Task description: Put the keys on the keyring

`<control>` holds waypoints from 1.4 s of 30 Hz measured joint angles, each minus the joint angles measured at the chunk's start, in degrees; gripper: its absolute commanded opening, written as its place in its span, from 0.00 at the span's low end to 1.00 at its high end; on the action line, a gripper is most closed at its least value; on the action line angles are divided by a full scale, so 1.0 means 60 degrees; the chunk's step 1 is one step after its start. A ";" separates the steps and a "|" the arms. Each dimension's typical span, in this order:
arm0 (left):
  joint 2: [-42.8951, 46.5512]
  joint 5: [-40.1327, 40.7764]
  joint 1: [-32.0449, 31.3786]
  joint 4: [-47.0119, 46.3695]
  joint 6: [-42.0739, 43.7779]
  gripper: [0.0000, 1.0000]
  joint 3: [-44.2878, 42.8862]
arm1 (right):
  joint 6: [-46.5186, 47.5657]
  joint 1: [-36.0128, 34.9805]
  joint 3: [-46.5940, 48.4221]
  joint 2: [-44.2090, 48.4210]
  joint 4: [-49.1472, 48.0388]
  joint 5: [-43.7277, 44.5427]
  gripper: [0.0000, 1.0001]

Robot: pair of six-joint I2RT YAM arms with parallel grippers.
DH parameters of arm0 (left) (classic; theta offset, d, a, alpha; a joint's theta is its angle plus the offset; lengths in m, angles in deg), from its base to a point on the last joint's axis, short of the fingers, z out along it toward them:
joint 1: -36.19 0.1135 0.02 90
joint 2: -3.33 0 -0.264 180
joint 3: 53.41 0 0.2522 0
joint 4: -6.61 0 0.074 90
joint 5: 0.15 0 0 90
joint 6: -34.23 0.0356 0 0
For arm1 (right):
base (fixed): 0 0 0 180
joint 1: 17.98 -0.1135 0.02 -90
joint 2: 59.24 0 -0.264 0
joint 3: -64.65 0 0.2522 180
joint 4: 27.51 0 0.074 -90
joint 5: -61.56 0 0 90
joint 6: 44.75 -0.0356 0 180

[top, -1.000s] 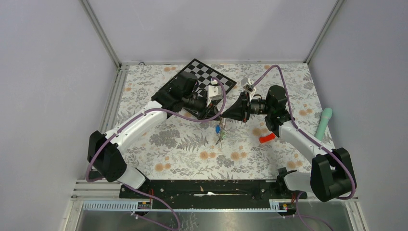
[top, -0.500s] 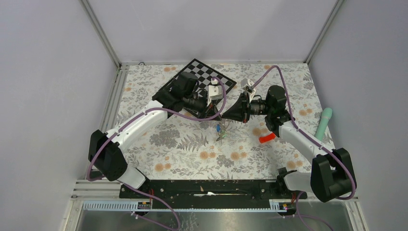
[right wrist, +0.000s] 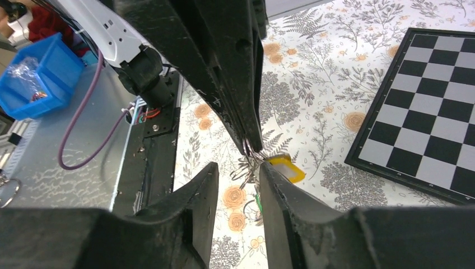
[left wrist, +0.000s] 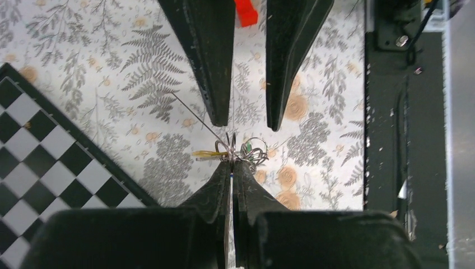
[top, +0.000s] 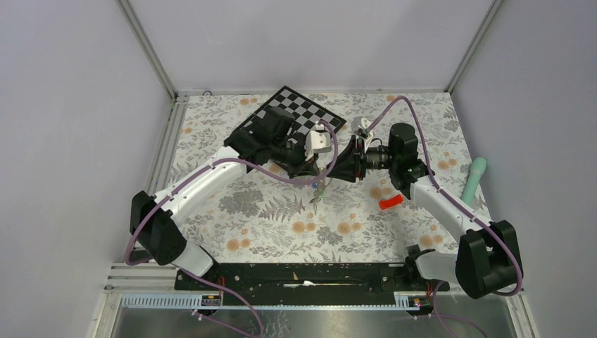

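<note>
The keyring (left wrist: 232, 147) is held over the middle of the desk (top: 267, 218), near the checkerboard (top: 301, 109), and the keys (top: 318, 194) are hung beneath it, pointed down toward the desk. The yellow-tagged key (left wrist: 205, 153) is laid crosswise to the left tool's fingers, its long axis sideways. The keyring's own axis cannot be told. The left tool (left wrist: 231, 166) is fully closed on the keyring's wire loops. The right tool (left wrist: 248, 125) is held partly open, one finger to each side of the loops, with nothing gripped. Both arms are stretched forward and bent inward, so the tools are met tip to tip.
</note>
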 measured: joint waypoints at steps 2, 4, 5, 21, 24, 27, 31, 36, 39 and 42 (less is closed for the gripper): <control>-0.0036 0.0648 -0.0240 0.0594 0.0441 0.00 -0.0375 | 0.0499 0.0004 0.0084 0.0055 0.0463 0.0058 0.44; -0.0102 0.1293 -0.0506 0.1144 0.0860 0.00 -0.0812 | 0.0878 0.0007 0.0113 0.0091 0.0765 0.0142 0.47; -0.0120 0.1603 -0.0641 0.1381 0.1071 0.00 -0.0984 | 0.1020 0.0011 0.0113 0.0091 0.0874 0.0142 0.48; -0.0568 0.4054 -0.1606 0.3767 0.2827 0.00 -0.2725 | -0.0463 0.0007 -0.0036 0.0055 -0.0852 -0.0299 0.55; -0.0747 0.4018 -0.1654 0.3923 0.2830 0.00 -0.2823 | -0.0758 -0.0036 -0.0095 0.0022 -0.1209 -0.0350 0.55; -0.0841 0.3920 -0.1654 0.4014 0.2823 0.00 -0.2889 | -0.0918 -0.0109 -0.0153 0.0011 -0.1410 -0.0368 0.56; -0.0922 0.3738 -0.1654 0.4073 0.2747 0.00 -0.3067 | -0.0980 -0.0237 -0.0219 -0.0025 -0.1541 -0.0368 0.56; -0.0969 0.3523 -0.1654 0.4109 0.2623 0.00 -0.3224 | -0.0980 -0.0361 -0.0259 -0.0157 -0.1574 -0.0331 0.54; -0.1045 0.3424 -0.1654 0.4109 0.2561 0.00 -0.3260 | -0.0980 -0.0404 -0.0259 -0.0171 -0.1574 -0.0324 0.51; -0.1133 0.3373 -0.1654 0.4113 0.2510 0.00 -0.3260 | -0.0980 -0.0452 -0.0259 -0.0175 -0.1574 -0.0321 0.43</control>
